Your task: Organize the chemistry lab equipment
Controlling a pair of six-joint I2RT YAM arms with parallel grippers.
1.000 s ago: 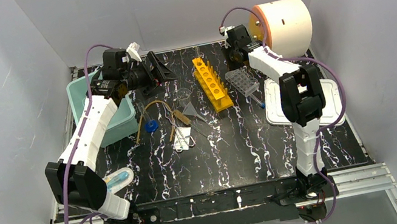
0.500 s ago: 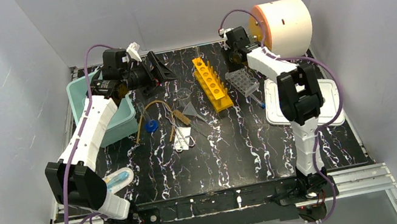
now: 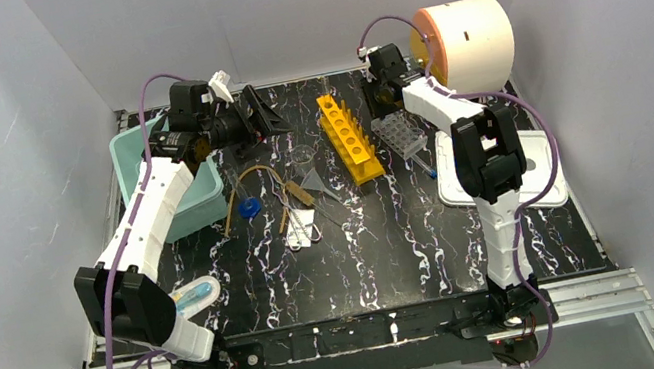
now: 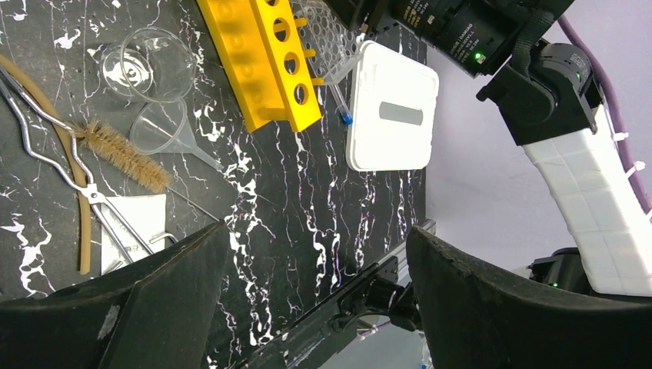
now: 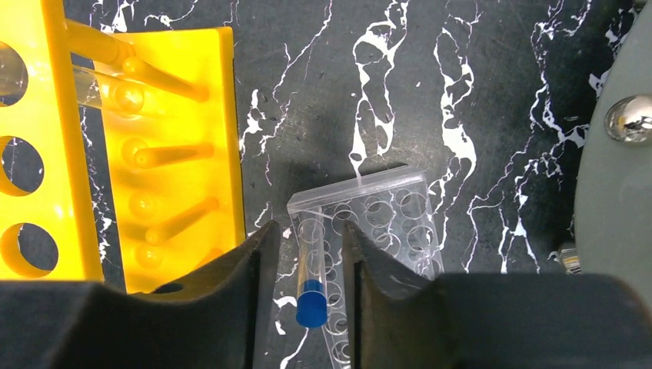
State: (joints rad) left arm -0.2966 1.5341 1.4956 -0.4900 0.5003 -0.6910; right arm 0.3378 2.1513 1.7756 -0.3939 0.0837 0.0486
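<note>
The table (image 3: 396,253), black with white veining, carried all items. A white drum (image 3: 471,42) lay on its side at the far right corner. A teal bin (image 3: 133,142) sat at the far left, partly beneath my left arm. A flat white lid (image 3: 537,190) lay at the right, partly beneath my right arm.

My left claw (image 4: 315,229) hung above the table near the far edge. Its jaws were spread wide and held nothing.

My right claw (image 5: 307,227) hung over the far end of the clear plastic tube rack (image 5: 392,215). Its jaws stood narrowly apart, one on each side of a capped tube (image 5: 310,261). A thin gap showed on each side of the tube, and I could not tell whether the fingers touched it.

The yellow rack with round holes (image 3: 351,140) lay near the table's centre at the far side. The clear rack was just to its right, between it and the lid.

The amber rubber tube (image 4: 81,231) curved across the left-centre area. The wire tongs (image 4: 88,192) lay just beside it. The bristle brush (image 4: 123,157) lay across the tongs, close to the clear funnel (image 4: 161,127). The clear glass beaker (image 4: 154,65) stood just beyond the funnel, near the yellow rack. The capped tube's blue cap pointed away from the clear rack's far end. A small blue item (image 3: 249,207) lay under the arch of the amber tube.
</note>
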